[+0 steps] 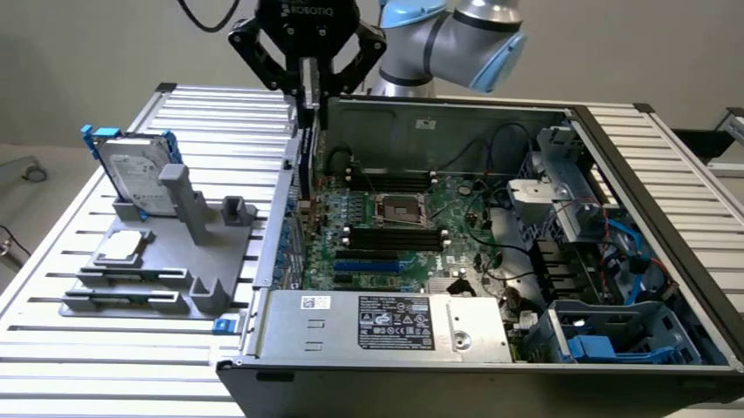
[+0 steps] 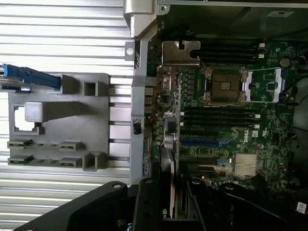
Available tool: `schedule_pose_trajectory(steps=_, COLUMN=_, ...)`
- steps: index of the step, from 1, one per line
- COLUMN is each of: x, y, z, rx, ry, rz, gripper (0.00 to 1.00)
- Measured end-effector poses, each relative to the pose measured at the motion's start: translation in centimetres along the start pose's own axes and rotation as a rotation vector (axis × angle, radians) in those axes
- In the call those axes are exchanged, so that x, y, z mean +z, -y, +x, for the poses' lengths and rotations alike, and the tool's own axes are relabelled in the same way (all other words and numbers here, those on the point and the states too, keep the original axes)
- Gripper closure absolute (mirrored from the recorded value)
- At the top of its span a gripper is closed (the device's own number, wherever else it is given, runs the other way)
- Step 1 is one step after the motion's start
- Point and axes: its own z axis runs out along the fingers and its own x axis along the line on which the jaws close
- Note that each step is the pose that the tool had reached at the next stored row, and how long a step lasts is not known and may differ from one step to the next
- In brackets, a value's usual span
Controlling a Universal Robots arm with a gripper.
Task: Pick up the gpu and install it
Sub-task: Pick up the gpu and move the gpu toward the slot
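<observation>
My gripper (image 1: 310, 87) hangs over the left wall of the open computer case (image 1: 270, 244), shut on the gpu (image 1: 309, 111). The card hangs edge-on and upright below the fingers, just above the case's left edge. In the wrist view the gpu (image 2: 172, 161) runs away from the dark fingers (image 2: 149, 202), and its grey metal end bracket (image 2: 180, 52) lies over the motherboard's edge. The card is in the air beside the motherboard (image 1: 395, 235), whose blue expansion slots (image 1: 372, 261) lie below and to the exterior view's right of it.
A grey fixture (image 1: 145, 287) on the slatted table holds a silver hard drive in a blue frame (image 1: 134, 170) and a small square processor chip (image 1: 122, 248). Inside the case are the processor socket (image 1: 403, 209), a power supply (image 1: 384, 322), cables and drive bays (image 1: 605, 340).
</observation>
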Motion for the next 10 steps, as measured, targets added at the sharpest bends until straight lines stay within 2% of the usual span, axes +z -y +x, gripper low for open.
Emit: schedule_pose_trajectory(steps=10, x=1.56, y=-0.53, z=-4.6, rx=0.000, ry=-0.0013, rz=0.0016, gripper=0.74)
